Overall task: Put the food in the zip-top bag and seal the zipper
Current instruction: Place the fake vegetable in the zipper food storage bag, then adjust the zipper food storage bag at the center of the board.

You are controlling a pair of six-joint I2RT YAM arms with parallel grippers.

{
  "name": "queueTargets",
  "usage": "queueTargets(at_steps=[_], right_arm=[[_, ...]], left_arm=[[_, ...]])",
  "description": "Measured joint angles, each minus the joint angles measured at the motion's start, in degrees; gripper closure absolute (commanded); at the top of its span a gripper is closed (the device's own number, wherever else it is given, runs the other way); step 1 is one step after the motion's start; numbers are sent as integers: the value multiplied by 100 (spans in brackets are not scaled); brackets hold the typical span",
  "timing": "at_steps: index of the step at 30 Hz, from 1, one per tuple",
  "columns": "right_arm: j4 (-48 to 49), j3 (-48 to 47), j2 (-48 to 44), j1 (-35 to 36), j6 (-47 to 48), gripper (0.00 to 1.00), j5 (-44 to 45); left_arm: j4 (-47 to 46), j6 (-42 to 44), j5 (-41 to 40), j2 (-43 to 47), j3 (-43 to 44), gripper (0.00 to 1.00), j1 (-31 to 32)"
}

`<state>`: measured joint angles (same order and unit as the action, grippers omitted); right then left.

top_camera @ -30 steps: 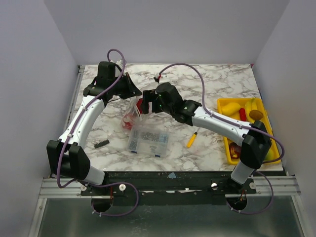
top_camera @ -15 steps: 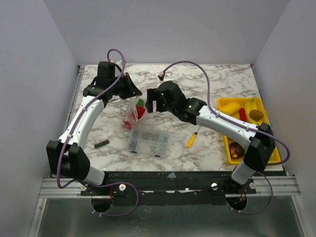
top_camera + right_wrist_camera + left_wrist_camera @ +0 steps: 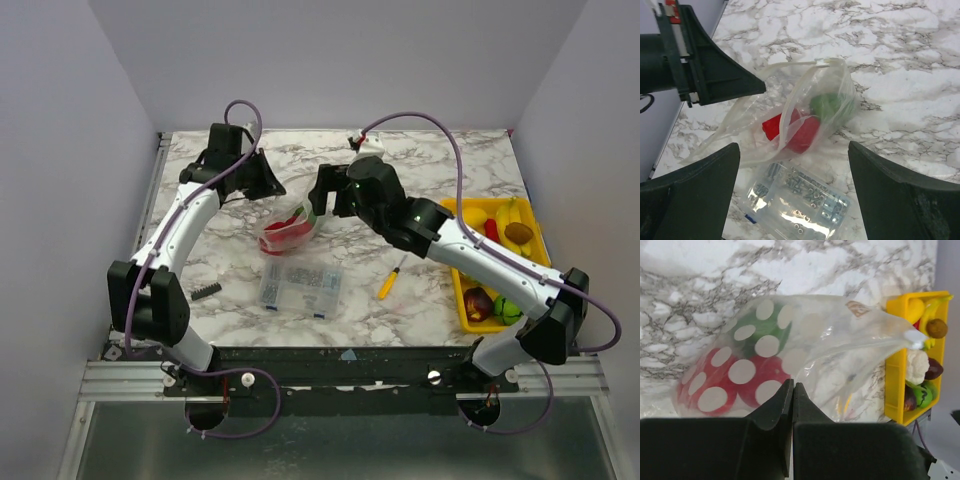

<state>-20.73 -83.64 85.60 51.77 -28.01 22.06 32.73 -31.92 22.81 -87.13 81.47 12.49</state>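
Top view, change: the right gripper (image 3: 320,197) has drawn back from the zip-top bag (image 3: 290,230), where a second ago it carried a red piece to the mouth. The bag still hangs from the left gripper, just beyond the compartment box (image 3: 300,285).
Top view, right gripper: jaws spread wide and holding nothing, beyond the box and slightly right of it.
Left wrist view, left gripper (image 3: 792,385): fingers pressed together, pinching the bag's film.
Left wrist view, contents: red food (image 3: 760,371) and green food (image 3: 756,325) lie inside.
Right wrist view, zipper (image 3: 800,63): gaping, unsealed, on the bag's side away from the box.
Meaning: one deposit judged complete. More food waits in the yellow tray (image 3: 447,213), well right of the box, so sealing is not yet due.
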Motion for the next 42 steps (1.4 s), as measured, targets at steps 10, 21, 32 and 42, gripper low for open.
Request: queueTargets(at_steps=[10,21,32,42], right_arm=[[-232,505,-584,-13,-111,8,321],[-413,697,-1300,-162,-293,8,861],[-1110,1204,-1390,-1814,-831,0,879],[-1843,1580,-1425,-3191,-1104,0,909]], left_arm=[[656,-83,-4,-98,1185,100,57],[688,-109,-306,-780,782,100,-11],[859,-98,-380,-85,778,100,-85],[372,-74,-289,-92,-127,100,-87]])
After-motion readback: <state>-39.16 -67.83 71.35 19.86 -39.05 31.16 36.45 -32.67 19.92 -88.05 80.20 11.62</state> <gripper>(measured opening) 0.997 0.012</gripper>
